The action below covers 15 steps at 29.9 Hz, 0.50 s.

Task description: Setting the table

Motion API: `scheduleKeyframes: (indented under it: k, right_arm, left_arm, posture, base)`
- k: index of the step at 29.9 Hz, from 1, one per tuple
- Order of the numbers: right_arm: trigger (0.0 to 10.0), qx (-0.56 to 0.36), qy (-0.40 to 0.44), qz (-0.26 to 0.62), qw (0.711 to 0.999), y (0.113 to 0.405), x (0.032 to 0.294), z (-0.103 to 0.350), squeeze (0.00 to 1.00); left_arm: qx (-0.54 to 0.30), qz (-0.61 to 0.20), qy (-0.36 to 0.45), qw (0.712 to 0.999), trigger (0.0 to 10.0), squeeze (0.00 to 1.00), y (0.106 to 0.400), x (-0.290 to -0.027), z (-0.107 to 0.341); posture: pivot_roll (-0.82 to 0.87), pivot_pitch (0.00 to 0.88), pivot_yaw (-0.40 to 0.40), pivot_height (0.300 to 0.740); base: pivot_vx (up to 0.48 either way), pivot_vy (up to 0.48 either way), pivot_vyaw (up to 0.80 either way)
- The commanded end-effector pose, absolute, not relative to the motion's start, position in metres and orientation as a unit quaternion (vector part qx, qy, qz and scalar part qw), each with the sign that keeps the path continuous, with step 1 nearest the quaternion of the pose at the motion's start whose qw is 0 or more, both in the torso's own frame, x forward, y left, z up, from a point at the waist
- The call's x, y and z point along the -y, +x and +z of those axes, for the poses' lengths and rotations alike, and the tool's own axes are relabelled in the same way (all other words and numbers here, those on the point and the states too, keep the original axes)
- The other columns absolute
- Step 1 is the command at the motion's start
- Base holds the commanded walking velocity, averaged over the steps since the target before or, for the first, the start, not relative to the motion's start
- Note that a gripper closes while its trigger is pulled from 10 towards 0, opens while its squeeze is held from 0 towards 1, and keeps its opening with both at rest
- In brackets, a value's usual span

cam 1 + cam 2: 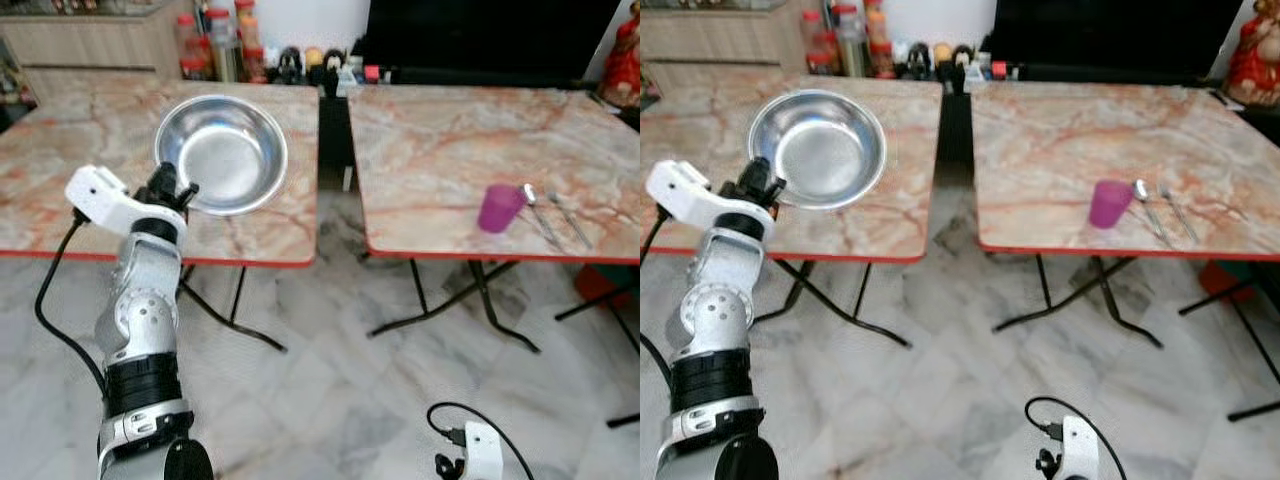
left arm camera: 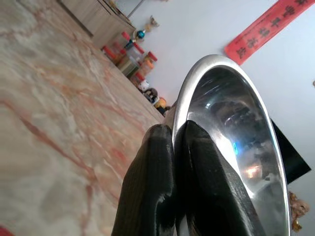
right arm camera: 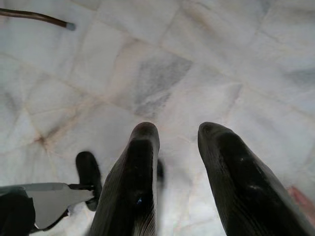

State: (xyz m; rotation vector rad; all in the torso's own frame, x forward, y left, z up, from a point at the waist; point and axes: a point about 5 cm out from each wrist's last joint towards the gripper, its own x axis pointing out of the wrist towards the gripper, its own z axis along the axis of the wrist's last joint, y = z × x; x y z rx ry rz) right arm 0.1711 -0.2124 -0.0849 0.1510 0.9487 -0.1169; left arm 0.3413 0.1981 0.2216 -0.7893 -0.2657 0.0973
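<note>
Down by the floor, the right gripper [image 3: 172, 147] hangs idle with its fingers apart over the marble tiles [image 3: 147, 73]. Higher up, the left gripper [image 1: 178, 192] pinches the near rim of the steel bowl [image 1: 222, 152], which tilts up over the left table [image 1: 60, 160]. To set it well, I judge the grip should hold firm until the bowl travels to the right table [image 1: 450, 140], beside the purple cup [image 1: 499, 208] and cutlery [image 1: 558, 220] farther off.
</note>
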Motion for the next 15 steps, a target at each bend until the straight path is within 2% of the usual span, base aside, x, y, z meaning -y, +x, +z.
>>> scheduleKeyframes:
  k: [1,15]
  right_arm:
    - [10.0,-0.461,0.071,-0.061,0.882,0.1669,0.2154,-0.0862,0.0]
    - [10.0,-0.46,0.071,-0.064,0.883,0.1656,0.2157,-0.0867,0.0]
  left_arm:
    - [0.126,0.028,-0.377,0.917,10.0,0.0,0.3425,-0.187,0.2256]
    - [0.119,0.024,-0.367,0.922,10.0,0.0,0.3441,-0.1848,0.2222]
  posture:
    - [0.05,0.0,-0.041,0.74]
    - [0.04,0.0,-0.036,0.74]
  base:
    - [0.0,0.424,0.0]
    - [0.0,0.424,0.0]
